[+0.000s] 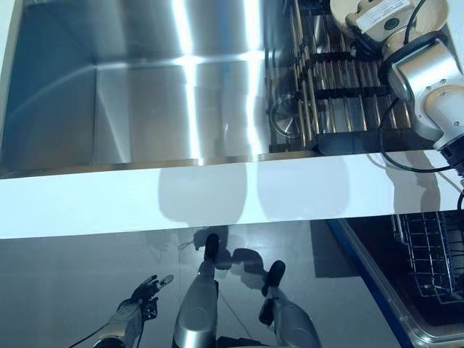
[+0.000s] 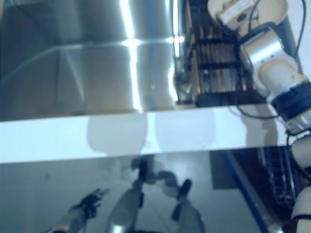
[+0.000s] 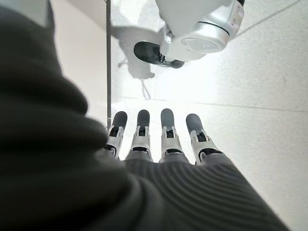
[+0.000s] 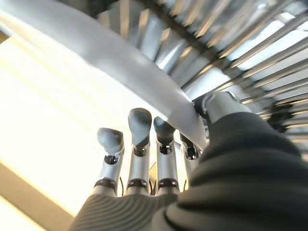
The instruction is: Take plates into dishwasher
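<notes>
In the right wrist view a white plate (image 4: 120, 62) is held up clear of the metal tines of the dish rack (image 4: 250, 53). My right hand (image 4: 139, 144) has its fingers along one face of the plate's rim and its thumb (image 4: 219, 106) pressed on the other, pinching it. In the left eye view my right arm reaches to the rack (image 1: 341, 101) at the far right of the sink. My left hand (image 1: 141, 293) hangs low at the lower left with straight fingers (image 3: 163, 139) and holds nothing.
A deep steel sink (image 1: 145, 94) lies left of the rack, behind the white counter edge (image 1: 109, 203). The dishwasher's wire basket (image 1: 435, 254) with a blue-edged door shows at the lower right, below the counter.
</notes>
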Available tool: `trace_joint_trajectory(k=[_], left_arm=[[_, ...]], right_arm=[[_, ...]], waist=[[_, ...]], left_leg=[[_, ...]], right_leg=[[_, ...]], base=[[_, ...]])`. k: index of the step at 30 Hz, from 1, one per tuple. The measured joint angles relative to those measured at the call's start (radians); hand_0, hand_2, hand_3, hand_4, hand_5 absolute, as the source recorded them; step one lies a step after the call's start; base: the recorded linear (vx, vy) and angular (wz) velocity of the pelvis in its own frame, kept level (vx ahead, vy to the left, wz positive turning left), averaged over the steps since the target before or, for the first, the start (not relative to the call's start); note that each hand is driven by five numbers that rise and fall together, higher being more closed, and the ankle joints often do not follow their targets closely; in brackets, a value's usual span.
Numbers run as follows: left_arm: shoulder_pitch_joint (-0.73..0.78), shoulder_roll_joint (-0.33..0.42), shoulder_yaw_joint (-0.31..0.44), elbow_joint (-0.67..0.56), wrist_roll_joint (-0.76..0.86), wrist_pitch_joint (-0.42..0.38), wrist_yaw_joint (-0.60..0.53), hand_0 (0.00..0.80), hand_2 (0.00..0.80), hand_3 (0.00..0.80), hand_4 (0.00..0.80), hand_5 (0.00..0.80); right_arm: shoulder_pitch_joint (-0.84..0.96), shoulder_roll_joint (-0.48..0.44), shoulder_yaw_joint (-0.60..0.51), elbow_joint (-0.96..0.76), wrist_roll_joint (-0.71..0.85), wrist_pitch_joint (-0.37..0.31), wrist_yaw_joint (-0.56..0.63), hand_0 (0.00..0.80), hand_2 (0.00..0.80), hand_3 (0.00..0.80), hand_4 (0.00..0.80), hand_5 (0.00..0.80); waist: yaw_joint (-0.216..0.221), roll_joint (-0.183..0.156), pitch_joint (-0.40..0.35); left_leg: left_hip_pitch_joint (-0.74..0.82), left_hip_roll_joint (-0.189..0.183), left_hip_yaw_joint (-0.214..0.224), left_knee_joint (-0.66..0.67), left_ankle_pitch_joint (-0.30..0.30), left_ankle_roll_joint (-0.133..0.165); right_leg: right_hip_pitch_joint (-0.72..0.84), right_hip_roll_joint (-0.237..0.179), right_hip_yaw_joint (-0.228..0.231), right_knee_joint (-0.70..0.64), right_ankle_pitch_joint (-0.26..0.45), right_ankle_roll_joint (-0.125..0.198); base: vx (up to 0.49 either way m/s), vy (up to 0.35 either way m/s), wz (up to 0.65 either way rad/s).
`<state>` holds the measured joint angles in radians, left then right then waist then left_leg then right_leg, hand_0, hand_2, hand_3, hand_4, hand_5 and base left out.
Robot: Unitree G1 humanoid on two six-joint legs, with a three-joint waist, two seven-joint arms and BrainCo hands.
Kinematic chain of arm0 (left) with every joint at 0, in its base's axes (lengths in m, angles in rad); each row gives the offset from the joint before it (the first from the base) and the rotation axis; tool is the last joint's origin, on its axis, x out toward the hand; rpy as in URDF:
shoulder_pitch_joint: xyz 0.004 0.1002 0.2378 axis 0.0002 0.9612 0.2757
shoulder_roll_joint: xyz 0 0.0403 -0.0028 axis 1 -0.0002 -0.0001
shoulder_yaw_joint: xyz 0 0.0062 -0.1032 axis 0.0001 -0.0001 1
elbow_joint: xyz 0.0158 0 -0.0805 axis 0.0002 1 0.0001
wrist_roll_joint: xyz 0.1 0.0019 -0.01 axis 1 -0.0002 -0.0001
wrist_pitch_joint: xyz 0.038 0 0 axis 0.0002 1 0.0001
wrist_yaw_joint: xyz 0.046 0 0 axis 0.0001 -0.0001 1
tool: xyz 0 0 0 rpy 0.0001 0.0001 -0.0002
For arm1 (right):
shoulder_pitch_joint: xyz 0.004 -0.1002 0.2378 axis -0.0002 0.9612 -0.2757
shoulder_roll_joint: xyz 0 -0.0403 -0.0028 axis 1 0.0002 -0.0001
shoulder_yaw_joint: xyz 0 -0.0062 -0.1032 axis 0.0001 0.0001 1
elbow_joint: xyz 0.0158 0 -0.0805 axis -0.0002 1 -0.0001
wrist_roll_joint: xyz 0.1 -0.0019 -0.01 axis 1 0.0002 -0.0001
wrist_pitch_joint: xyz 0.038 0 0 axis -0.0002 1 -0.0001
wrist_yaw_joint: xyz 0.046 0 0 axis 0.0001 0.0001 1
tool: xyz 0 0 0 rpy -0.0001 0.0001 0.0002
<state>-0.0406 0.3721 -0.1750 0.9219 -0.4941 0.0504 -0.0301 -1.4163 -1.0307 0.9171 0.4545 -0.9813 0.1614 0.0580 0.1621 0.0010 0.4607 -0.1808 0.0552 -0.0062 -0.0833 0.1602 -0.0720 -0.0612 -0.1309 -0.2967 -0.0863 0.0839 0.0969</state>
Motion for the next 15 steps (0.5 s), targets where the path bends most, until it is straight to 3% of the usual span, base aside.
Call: trace_joint_trajectory(k=[7, 15], left_arm=[[0.002, 0.000, 0.003, 0.001, 0.001, 0.005, 0.002, 0.000, 0.000, 0.000, 0.000, 0.000], [0.011, 0.002, 0.008, 0.020, 0.011, 0.002, 0.004, 0.000, 0.000, 0.000, 0.000, 0.000]], right_arm=[[-0.001, -0.050, 0.000, -0.002, -0.003, -0.004, 0.016, 0.800, 0.800, 0.800, 0.800, 0.800], [-0.001, -0.071, -0.004, 0.034, 0.425, 0.026, -0.034, 0.800, 0.800, 0.800, 0.800, 0.800]], waist=[[-0.010, -0.027, -0.017], [-0.017, -0.074, -0.083]], left_leg=[[0.026, 0.000, 0.003, 0.000, 0.000, 0.000], [0.054, 0.002, 0.012, -0.001, -0.003, -0.001]], right_leg=[[0.023, -0.001, 0.002, 0.000, 0.000, 0.000], [0.045, 0.000, 0.013, -0.002, 0.000, 0.000]], base=[[0.000, 0.000, 0.00], [0.032, -0.025, -0.03]])
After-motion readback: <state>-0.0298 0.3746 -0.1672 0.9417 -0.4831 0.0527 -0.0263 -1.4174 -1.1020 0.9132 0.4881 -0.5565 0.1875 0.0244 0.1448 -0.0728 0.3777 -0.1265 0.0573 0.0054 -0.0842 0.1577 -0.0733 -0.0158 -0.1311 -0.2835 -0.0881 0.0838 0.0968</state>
